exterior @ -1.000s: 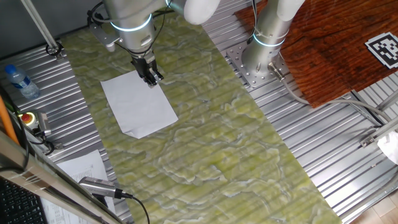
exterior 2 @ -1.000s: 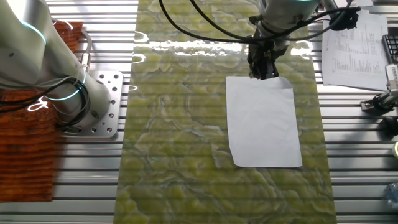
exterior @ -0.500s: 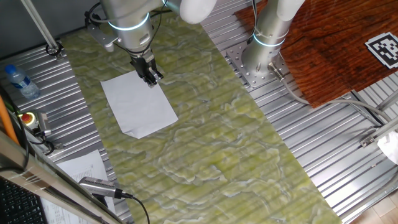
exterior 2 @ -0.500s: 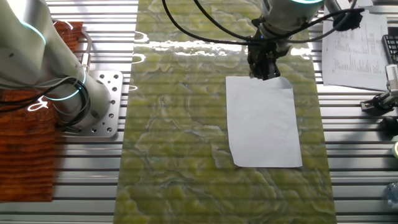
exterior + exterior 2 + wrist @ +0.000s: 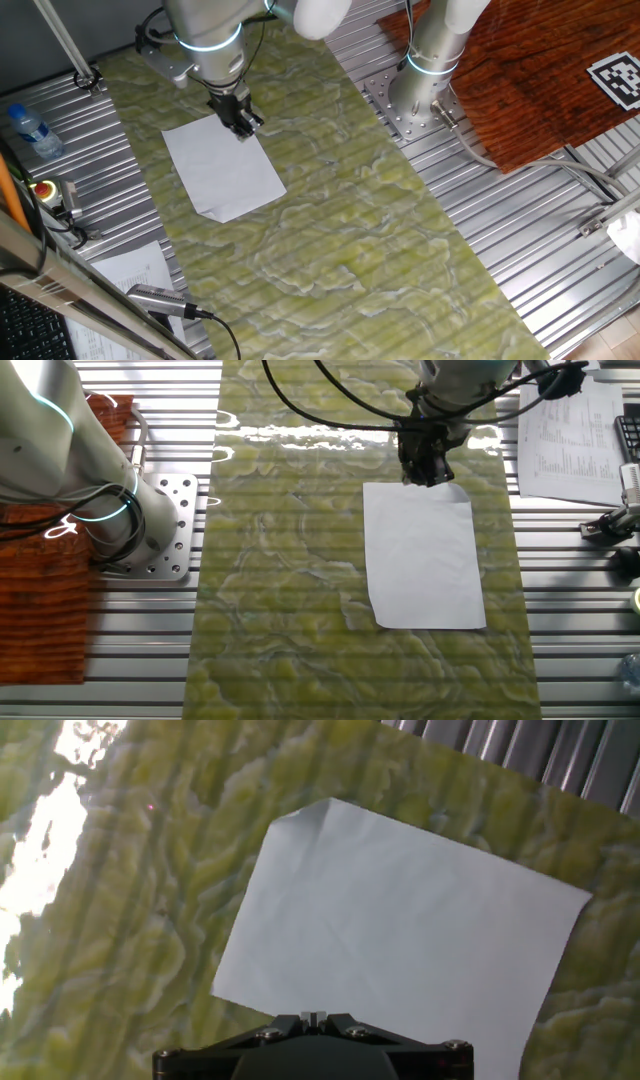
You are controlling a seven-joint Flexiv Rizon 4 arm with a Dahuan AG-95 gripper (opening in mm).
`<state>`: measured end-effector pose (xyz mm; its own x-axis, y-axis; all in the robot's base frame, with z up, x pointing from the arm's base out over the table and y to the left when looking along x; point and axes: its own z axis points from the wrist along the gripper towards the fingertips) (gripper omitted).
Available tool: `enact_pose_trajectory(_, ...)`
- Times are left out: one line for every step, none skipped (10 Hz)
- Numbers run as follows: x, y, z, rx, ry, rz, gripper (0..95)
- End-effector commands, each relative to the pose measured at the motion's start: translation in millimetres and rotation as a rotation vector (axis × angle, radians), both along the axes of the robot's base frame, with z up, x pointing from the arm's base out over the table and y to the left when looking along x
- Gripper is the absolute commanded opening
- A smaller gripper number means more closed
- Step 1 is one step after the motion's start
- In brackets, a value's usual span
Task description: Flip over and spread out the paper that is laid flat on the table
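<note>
The paper (image 5: 424, 556) lies flat on the table (image 5: 290, 560).

No word, number or brand can be read anywhere. On the reddish-brown board (image 5: 545, 75), well away from the claw (image 5: 243, 123), sits a square black-and-white fiducial marker (image 5: 618, 78); it carries a coded pattern only, no letters. A printed sheet (image 5: 573, 432) lying beside the claw on the ribbed metal panel (image 5: 570, 650) bears rows of text, too small to make out. The plain white paper (image 5: 422, 553) under the claw is blank.
</note>
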<state>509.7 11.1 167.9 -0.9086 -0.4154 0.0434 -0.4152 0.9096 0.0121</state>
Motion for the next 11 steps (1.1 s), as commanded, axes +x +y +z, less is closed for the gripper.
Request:
enact_pose_trajectory(14.4,2.9,-5.5,0.003,0.000,0.064,0.0)
enact_pose_trajectory(17.9,3.5,-7.6,0.005,-0.001,0.077,0.0)
enact_pose_trajectory(25.5,4.5,-13.1,0.005,-0.003,0.111,0.0)
enact_pose_trajectory(31.2,4.9,-18.5,0.007,-0.003,0.140,0.0)
enact_pose_trajectory(33.9,5.2,-23.6,0.007,-0.003,0.165,0.0)
enact_pose_trajectory(35.6,5.0,-29.3,0.013,-0.008,0.196,0.0)
enact_pose_trajectory(37.2,5.5,-36.1,0.022,-0.016,0.231,0.0)
enact_pose_trajectory(39.3,7.9,-44.8,0.023,-0.019,0.278,0.0)
enact_pose_trajectory(40.0,13.5,-54.3,0.023,-0.020,0.324,0.0)
enact_pose_trajectory(39.0,19.7,-60.6,0.022,-0.022,0.353,0.0)
enact_pose_trajectory(37.8,26.4,-65.9,0.023,-0.027,0.374,0.0)
